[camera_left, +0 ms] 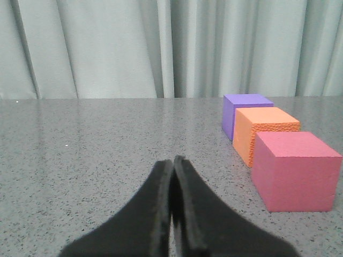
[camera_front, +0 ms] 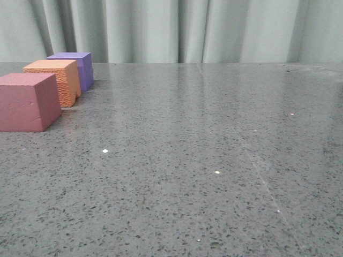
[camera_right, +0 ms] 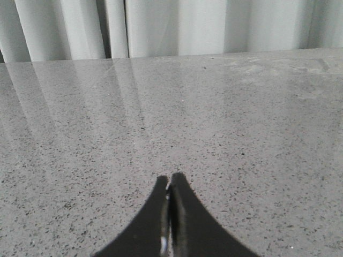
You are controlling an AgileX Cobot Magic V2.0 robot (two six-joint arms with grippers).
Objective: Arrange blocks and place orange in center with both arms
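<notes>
Three blocks sit in a row on my feed, at the far left of the grey speckled desk (camera_front: 203, 160) in the front view: the pink-red cube (camera_front: 28, 101) nearest the camera, the orange cube (camera_front: 56, 80) behind it, the purple cube (camera_front: 75, 67) farthest back by the pale curtain (camera_front: 214, 29). The orange one fills the place between the other two, close to each; I cannot tell whether the faces touch. My left gripper (camera_left: 172, 163) has its jaws pressed together on nothing, low over the desk and apart from the row, which lies to one side of it. My right gripper (camera_right: 170, 182) is likewise closed and empty over bare desk, with no block in its view.
</notes>
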